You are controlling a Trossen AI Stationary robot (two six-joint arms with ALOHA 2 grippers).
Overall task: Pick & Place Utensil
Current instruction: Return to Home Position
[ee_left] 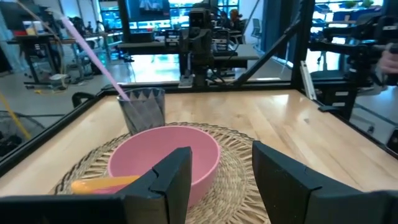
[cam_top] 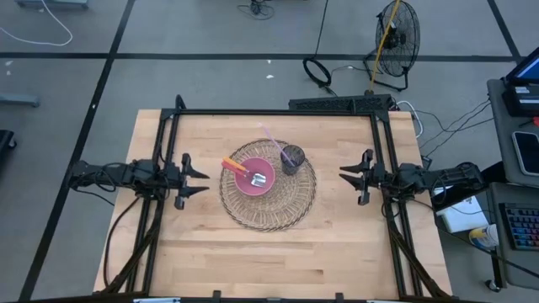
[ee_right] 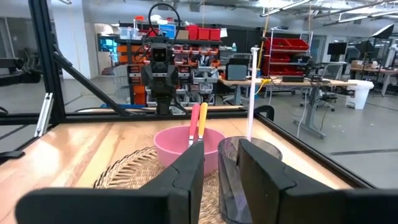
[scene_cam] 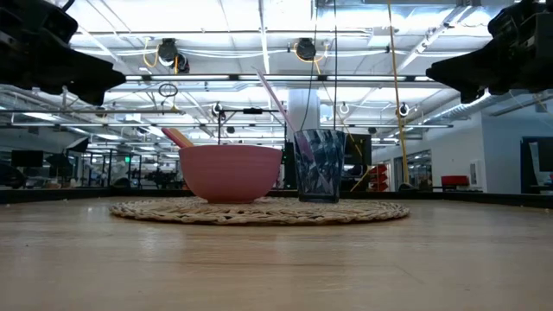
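L gripper [cam_top: 202, 179] is at 9 o'clock of the mat [cam_top: 278, 215], off its edge, over bare table [cam_top: 253, 261]. Its fingers are spread apart w/ nothing between them. Low view shows it well above the tabletop.

Mat is round and woven, approx mid-table. Bowl [cam_top: 249, 188] stands on the mat, a bit toward 9 o'clock of mat centre. Fork [cam_top: 234, 165] lies in the bowl, handle leaning out over the rim at approx 10 o'clock. A pink handle [ee_right: 194, 121] leans just beside it.

Cup [cam_top: 292, 158] stands upright on the mat, just beside the bowl at 1–2 o'clock. Straw [cam_top: 269, 135] is in the cup, tilted, top end toward approx 11 o'clock.

R gripper [cam_top: 344, 175] is at 3 o'clock of the mat, clear of its edge and also raised. Its fingers are parted w/ a narrower gap, holding nothing. Both grippers point in at the mat.
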